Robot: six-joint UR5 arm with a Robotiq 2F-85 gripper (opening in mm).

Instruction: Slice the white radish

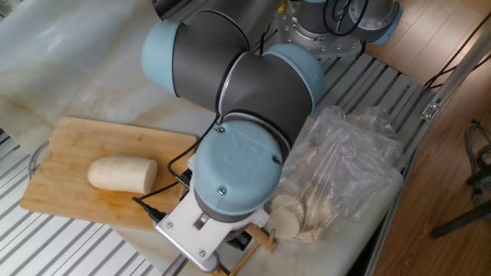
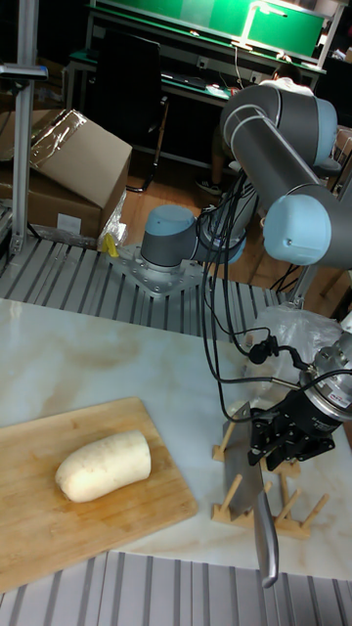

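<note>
**Whole radish on the board, arm over the knife rack**

Marble-patterned tabletop [image 2: 117, 362] fills the middle of both views, with ribbed metal strips along its edges and a workshop floor, cardboard boxes and a green-topped bench behind.

On it lies a bamboo cutting board [image 1: 69, 149], and on the board rests the white radish [image 1: 122, 174], lying on its side. In the fixed view its rounded end points left and its flat cut end faces right, toward the arm. No discs lie beside it on the board; it looks uncut apart from that flat end. Nothing touches it.

Well apart from the radish, off the board's right edge, stands a small wooden rack [image 2: 240, 489] of upright pegs on the tabletop. A knife [image 2: 266, 543] with a grey metal handle sits at this rack, its handle pointing toward the camera in the tall view. The gripper [image 2: 284, 440], a black block at the end of the UR5 arm [image 1: 238, 165], hangs directly above the rack and knife. Its jaws are hidden behind the black body and the knife, so I cannot tell whether they are apart or closed on the knife.

Beyond the rack, to the right in the fixed view, a crumpled clear plastic bag [image 1: 349, 153] lies on the tabletop with pale round slices [image 1: 288, 215] inside it.
</note>
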